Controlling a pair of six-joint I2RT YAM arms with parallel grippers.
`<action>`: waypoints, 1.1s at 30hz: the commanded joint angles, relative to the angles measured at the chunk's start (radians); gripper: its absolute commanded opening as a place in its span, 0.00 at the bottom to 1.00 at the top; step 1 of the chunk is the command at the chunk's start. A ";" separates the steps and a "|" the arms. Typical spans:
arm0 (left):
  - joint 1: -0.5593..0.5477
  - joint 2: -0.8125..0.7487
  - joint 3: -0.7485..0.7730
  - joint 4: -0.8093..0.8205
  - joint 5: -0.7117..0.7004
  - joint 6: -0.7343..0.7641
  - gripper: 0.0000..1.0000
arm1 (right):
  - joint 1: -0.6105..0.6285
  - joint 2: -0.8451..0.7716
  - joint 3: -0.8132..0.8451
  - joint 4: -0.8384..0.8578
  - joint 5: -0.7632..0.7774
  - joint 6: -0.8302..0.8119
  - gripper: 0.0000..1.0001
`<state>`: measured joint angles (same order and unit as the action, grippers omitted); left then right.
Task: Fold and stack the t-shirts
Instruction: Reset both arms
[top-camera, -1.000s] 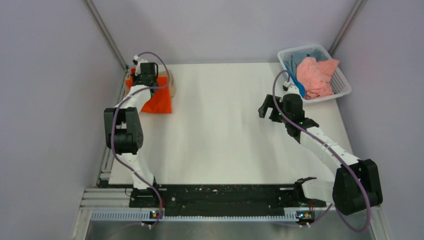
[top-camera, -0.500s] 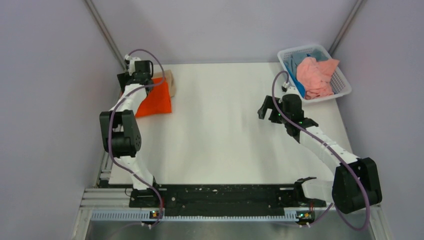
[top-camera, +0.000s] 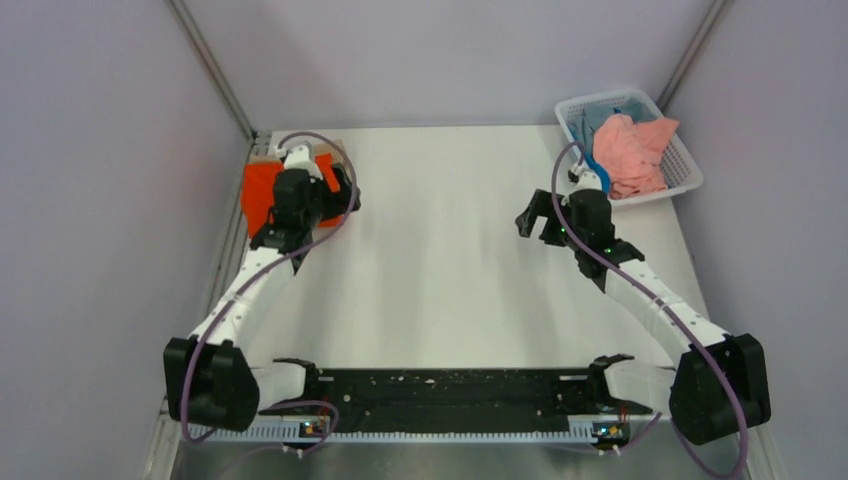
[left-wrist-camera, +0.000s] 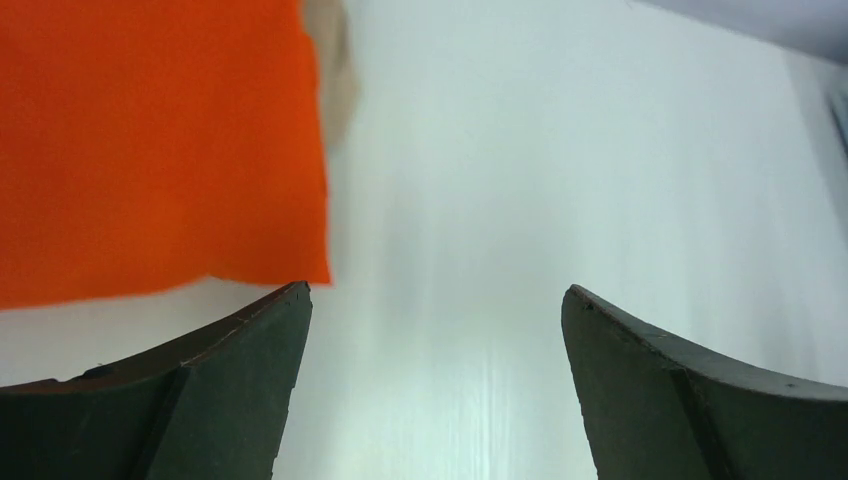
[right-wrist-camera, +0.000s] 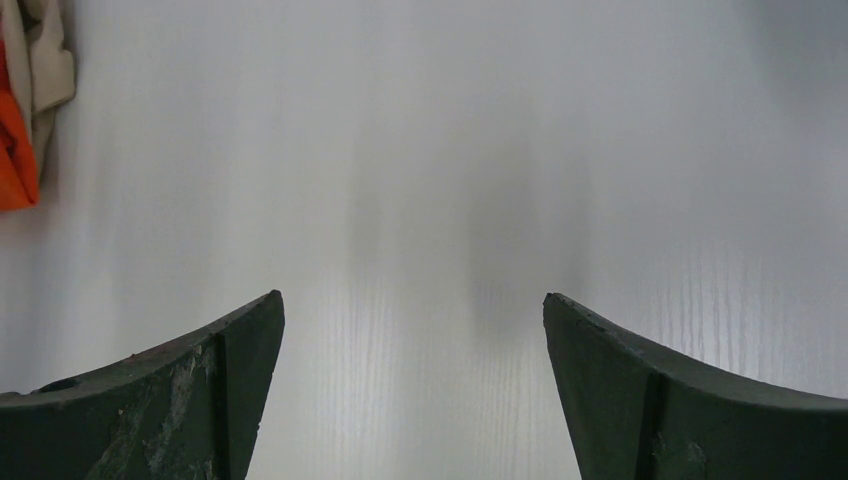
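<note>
A folded bright orange t-shirt (top-camera: 260, 190) lies flat at the table's far left corner, on a tan-beige t-shirt (top-camera: 263, 156) of which only edges show. In the left wrist view the orange t-shirt (left-wrist-camera: 150, 140) fills the upper left, with a tan sliver (left-wrist-camera: 336, 60) beside it. My left gripper (top-camera: 345, 188) (left-wrist-camera: 435, 300) hangs open just right of the stack, holding nothing. My right gripper (top-camera: 535, 220) (right-wrist-camera: 412, 300) is open over bare table at the right middle. A salmon-pink t-shirt (top-camera: 632, 152) and a blue t-shirt (top-camera: 600, 172) lie crumpled in the basket.
The white lattice basket (top-camera: 682, 168) stands at the far right corner, close behind my right wrist. Grey walls enclose the table on the left, back and right. The black base rail (top-camera: 440, 388) runs along the near edge.
My left gripper opened and let go of the orange t-shirt, then drew back toward the near right. The orange t-shirt now lies flat on the stack. The right arm barely moved.
</note>
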<state>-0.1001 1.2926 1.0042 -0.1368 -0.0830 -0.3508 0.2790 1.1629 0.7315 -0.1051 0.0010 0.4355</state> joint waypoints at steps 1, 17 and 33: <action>-0.061 -0.201 -0.222 0.128 0.176 -0.082 0.99 | -0.002 -0.072 -0.036 0.007 0.031 0.010 0.99; -0.076 -0.579 -0.574 0.271 0.273 -0.160 0.99 | -0.001 -0.365 -0.198 -0.056 0.090 0.040 0.99; -0.076 -0.533 -0.549 0.265 0.321 -0.153 0.99 | -0.001 -0.383 -0.201 -0.079 0.087 0.020 0.99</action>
<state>-0.1730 0.7853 0.4229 0.0700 0.2176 -0.5014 0.2790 0.8040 0.5304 -0.1947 0.0780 0.4644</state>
